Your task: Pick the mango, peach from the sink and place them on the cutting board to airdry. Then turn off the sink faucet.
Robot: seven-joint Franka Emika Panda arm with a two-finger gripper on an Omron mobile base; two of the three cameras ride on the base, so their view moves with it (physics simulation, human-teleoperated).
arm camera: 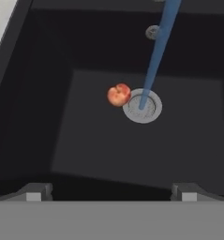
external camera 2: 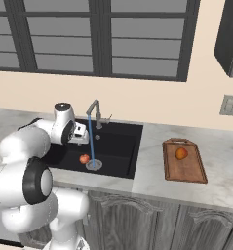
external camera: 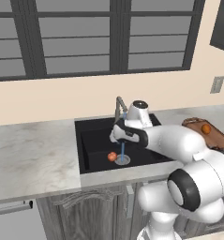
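While a thin blue stream of water runs from the sink faucet down onto the round steel drain, the items stand as follows. Sink: deep matte-black basin set in the pale marble table, below a dark-framed window. Peach: pinkish-red, lying on the basin floor, touching or just beside the rim of the drain, on the side away from the cutting board; in the right base view it shows at, in the left base view at. Cutting board: reddish-brown wood with a darker raised rim, lying on the table between the sink's edge and the table's far right end. Mango: orange, resting on the cutting board, in the half nearer the wall; seen also at in the left base view. Sink faucet: slim grey metal, upright stem at the back edge of the sink, short angled spout reaching over the basin. Gripper: held above the sink, looking down into the basin; fingers spread wide apart and empty, well clear of the peach. Arm: white with dark joints, reaching over the front edge of the table to the basin. Wall outlet: on the beige wall, above the table's right end.
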